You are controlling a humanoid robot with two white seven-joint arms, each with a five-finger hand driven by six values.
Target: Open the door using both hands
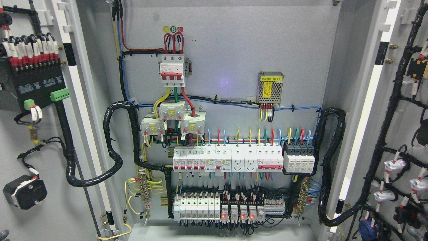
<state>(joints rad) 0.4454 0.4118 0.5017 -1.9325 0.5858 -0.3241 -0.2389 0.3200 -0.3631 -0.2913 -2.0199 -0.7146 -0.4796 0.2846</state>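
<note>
The grey electrical cabinet stands with both doors swung wide. The left door (43, 160) shows its inner face at the picture's left, carrying a black terminal block (33, 80) and a round black part (25, 191). At the right, the right door (371, 140) also shows its inner face, with black cable looms and white lamp holders (394, 165). Between them the back panel (227, 60) is fully exposed. Neither of my hands or arms shows in the head view. A small dark shape (3, 235) sits in the bottom left corner; I cannot tell what it is.
On the panel are a red-and-white main breaker (172, 68), a perforated power supply (270, 87), three current transformers (172, 121), a middle row of breakers and sockets (234, 160) and a lower row of relays with red lights (230, 207). Thick black cable bundles (112, 147) loop to each door.
</note>
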